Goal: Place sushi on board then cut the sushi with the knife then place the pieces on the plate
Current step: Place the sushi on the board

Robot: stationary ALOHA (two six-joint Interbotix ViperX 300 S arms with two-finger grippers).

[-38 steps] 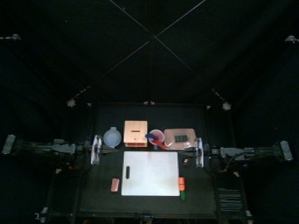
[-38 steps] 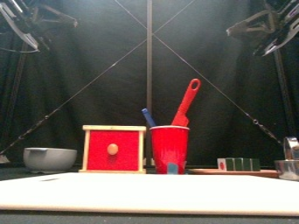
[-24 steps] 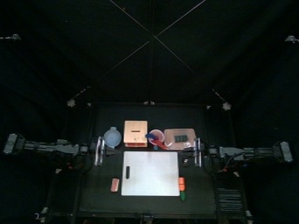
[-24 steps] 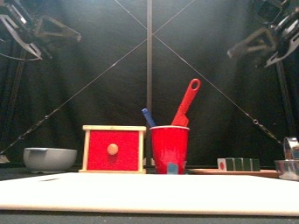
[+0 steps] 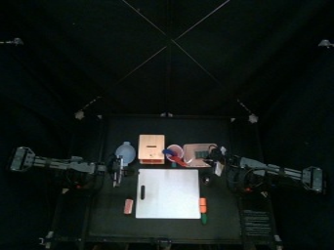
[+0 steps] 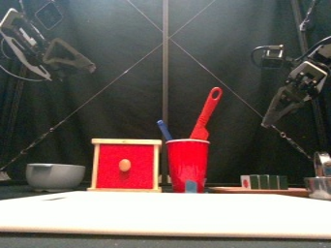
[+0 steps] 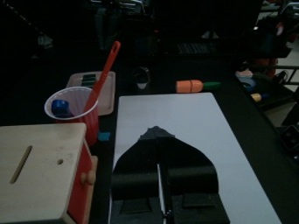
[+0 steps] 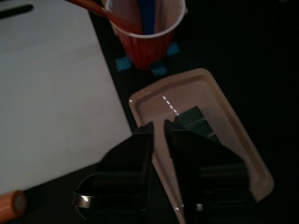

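A: Where is the sushi roll?
B: On the pink tray, behind the back right corner of the white board: a low row of dark green blocks.
A: The pincers?
B: Left gripper: pressed together, right gripper: open, both empty.

table: small, black
centre: white cutting board, lying flat
back row, left to right: blue-grey bowl, wooden box, red cup, pink tray
left of board: pinkish toy, kind unclear
right of board: orange toy carrot with green top

Wooden box behind white board
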